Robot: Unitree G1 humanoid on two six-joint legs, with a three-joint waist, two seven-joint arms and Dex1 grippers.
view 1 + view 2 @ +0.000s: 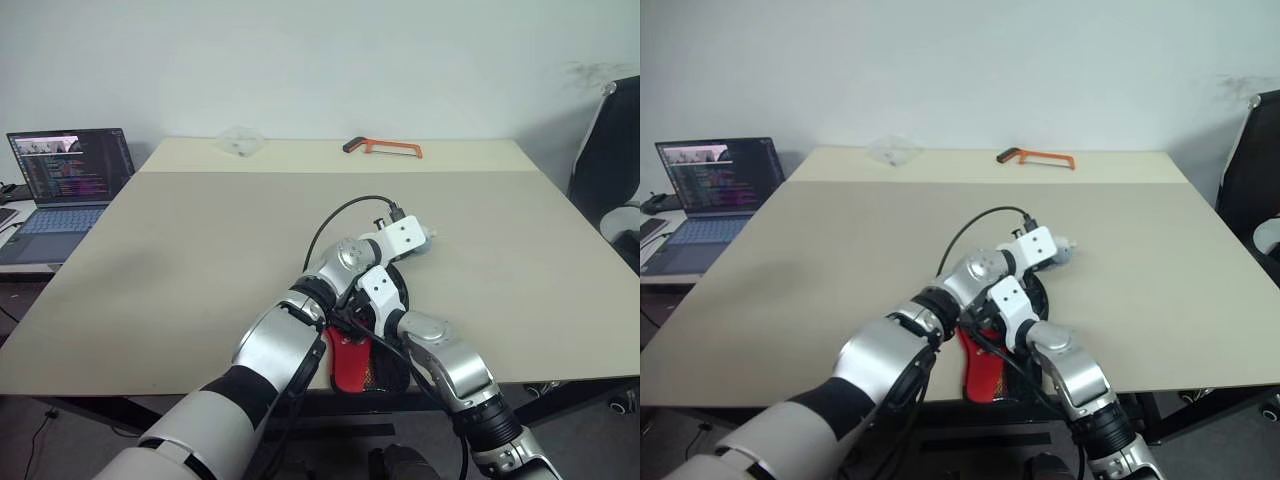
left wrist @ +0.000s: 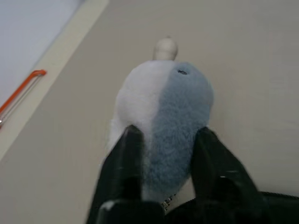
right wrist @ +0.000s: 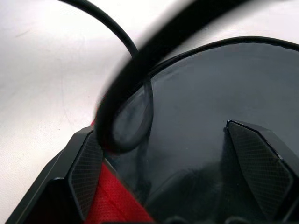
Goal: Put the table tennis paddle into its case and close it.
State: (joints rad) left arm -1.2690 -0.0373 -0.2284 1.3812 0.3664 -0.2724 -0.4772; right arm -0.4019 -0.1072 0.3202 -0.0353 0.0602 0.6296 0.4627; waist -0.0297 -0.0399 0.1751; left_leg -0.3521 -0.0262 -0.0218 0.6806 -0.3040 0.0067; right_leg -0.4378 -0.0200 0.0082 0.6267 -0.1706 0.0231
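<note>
Left gripper (image 2: pixel 163 140) first: my two black fingers (image 2: pixel 126 158) stand on either side of a small plush lump (image 2: pixel 163 112), half white and half grey, with a little pale knob at its far end. The fingers flank its near end closely, but I cannot tell whether they are pinching it or have just let go. A bit of metal chain shows beneath the plush, so I judge it to be the pull charm on the case's zip, which would explain why I have it between my fingers: dragging it should run the zip closed.

My right gripper (image 3: pixel 177 163) is spread wide, its textured pads well apart, hovering just over the case (image 3: pixel 219 107). It holds nothing. Black fabric with a piped edge lies under it, and a red panel shows at the near corner. A dark cable crosses in front of that camera.

From my head cameras, the case (image 1: pixel 985 375) lies on the pale table (image 1: pixel 820 260) at its near edge, mostly hidden beneath my crossed forearms; its red end points toward me. The paddle itself I cannot see; I judge it is probably inside the case already.

Both arms reach forward and inward, converging over the case. My left wrist angles to the right, my right wrist to the left, both tipped slightly downward.

Far away an orange hacksaw (image 1: pixel 385 148) rests at the table's back edge, and a laptop (image 1: pixel 70 175) sits open on my left.
</note>
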